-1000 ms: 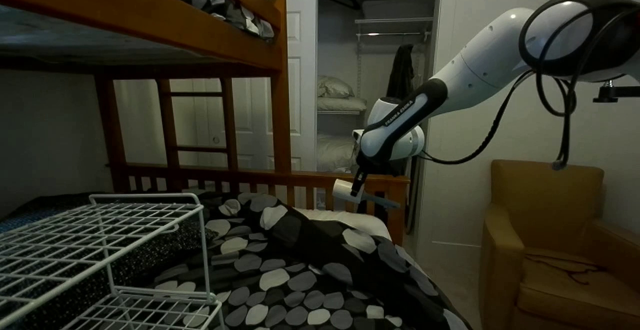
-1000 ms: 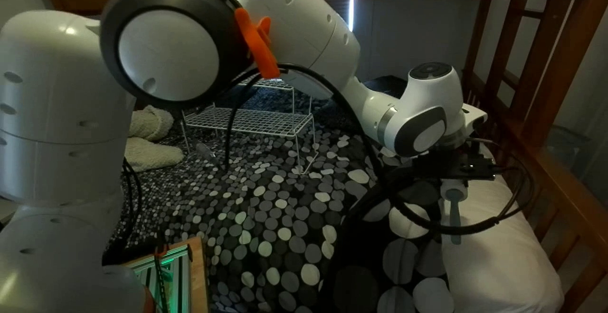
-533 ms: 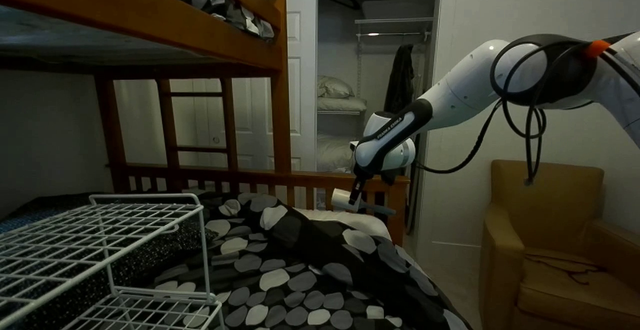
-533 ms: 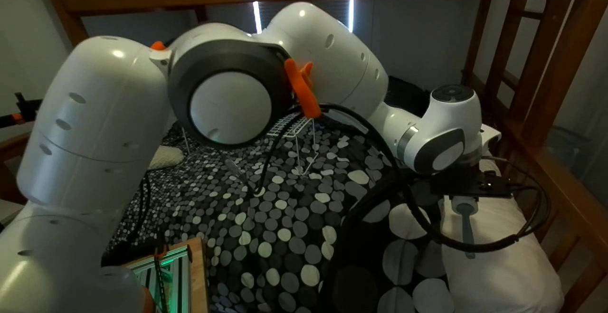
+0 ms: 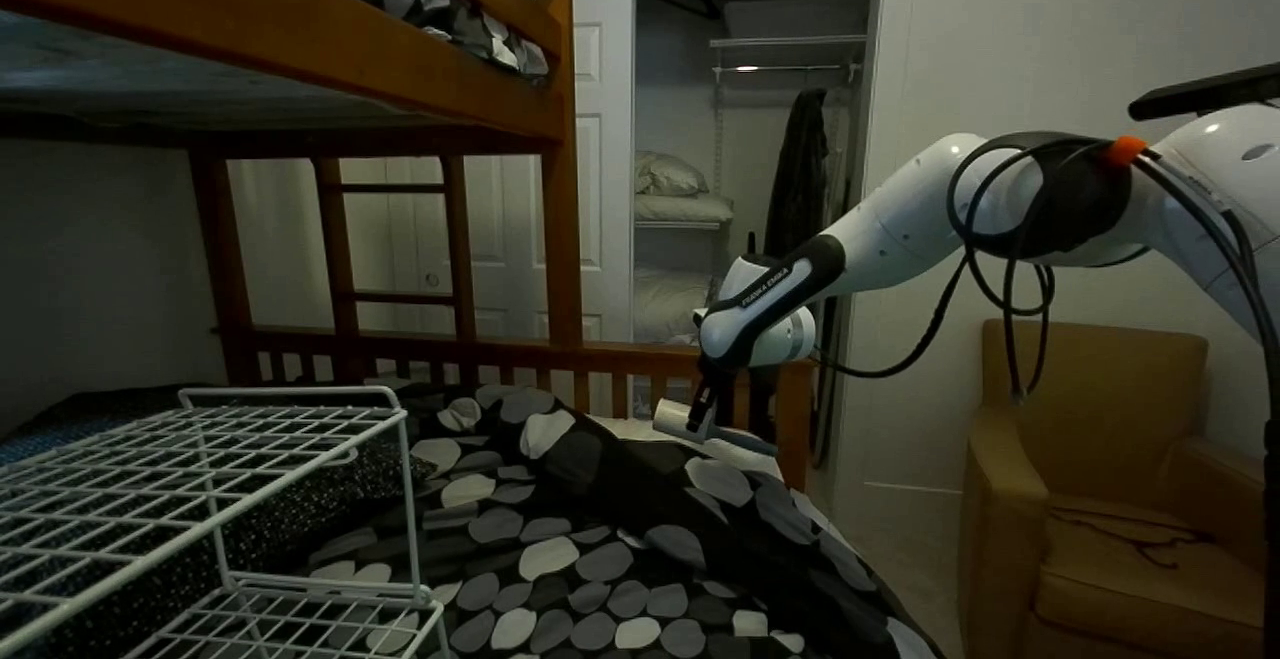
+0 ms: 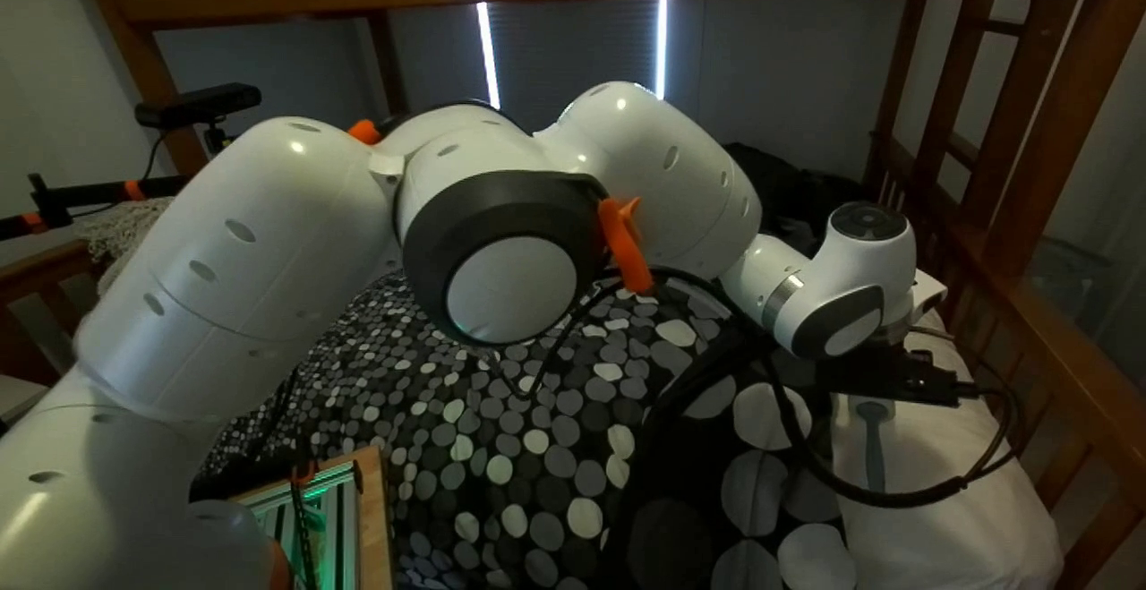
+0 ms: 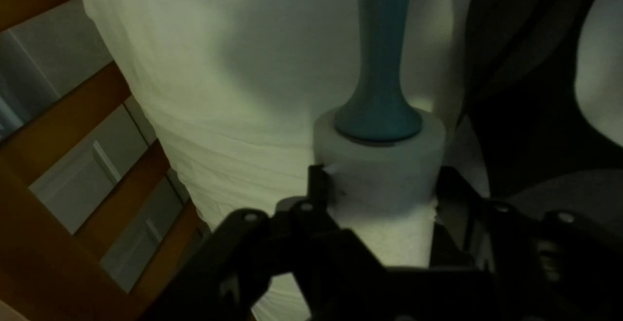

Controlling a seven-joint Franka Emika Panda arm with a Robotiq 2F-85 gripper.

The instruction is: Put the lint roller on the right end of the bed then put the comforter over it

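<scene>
Wrist view: the gripper (image 7: 382, 189) pinched the lint roller (image 7: 382, 160), its fingers (image 7: 319, 184) spread the roller's width, over white bedding (image 7: 209, 82). In an exterior view, arm (image 5: 890, 214) and roller hung lower than a second earlier, beside the comforter (image 5: 600, 559). In an exterior view, the roller had also sunk, at the slatted end of the bed (image 6: 1074, 353); contact with bedding was unclear.

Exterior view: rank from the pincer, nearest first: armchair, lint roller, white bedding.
1. Lint roller: gripped by the pincer.
2. White bedding: just below it; whether they touch is unclear.
3. Armchair: well off at picture right.
</scene>
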